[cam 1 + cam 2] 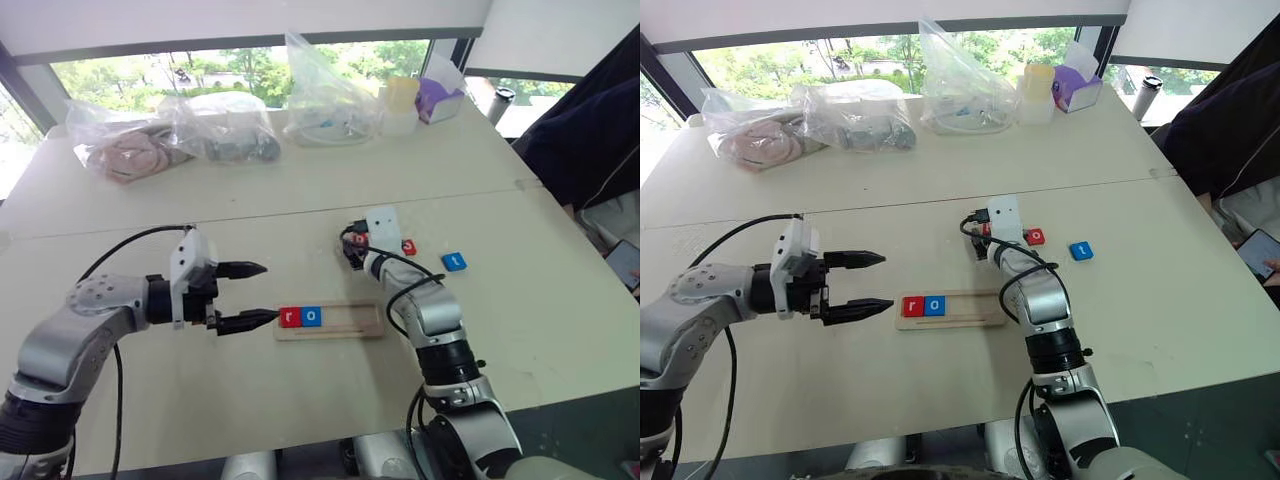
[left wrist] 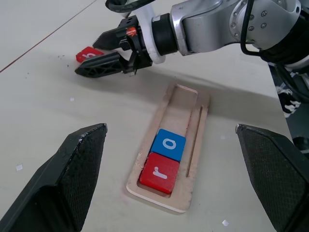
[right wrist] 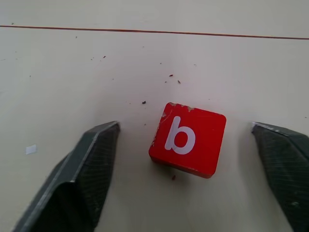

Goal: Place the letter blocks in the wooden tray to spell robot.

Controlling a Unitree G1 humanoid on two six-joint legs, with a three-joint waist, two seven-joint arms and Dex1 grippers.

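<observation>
We list a long, narrow, shallow light-wood tray lying crosswise on the pale table, near its middle. At the tray's left end sit two small flat square tiles: a red r block and, touching it on the right, a blue o block. The rest of the tray is bare wood.

Loose tiles, all flat on the table:
- red b block, beyond the tray's right end, white letter up, between the right claw's two fingers but touching neither;
- a red block just right of the right claw, its letter too small for us to read;
- blue t block, further right, well apart from the tray.

Our right claw reaches away over the table past the tray's right end, its jaws spread on either side of the b block, released, grasping nothing. Our left claw hovers just left of the tray, pointing right toward the r block, jaws wide apart and empty.

Along the far edge of the table we note clear plastic bags with contents, a pale yellow-lidded container and a purple box.
</observation>
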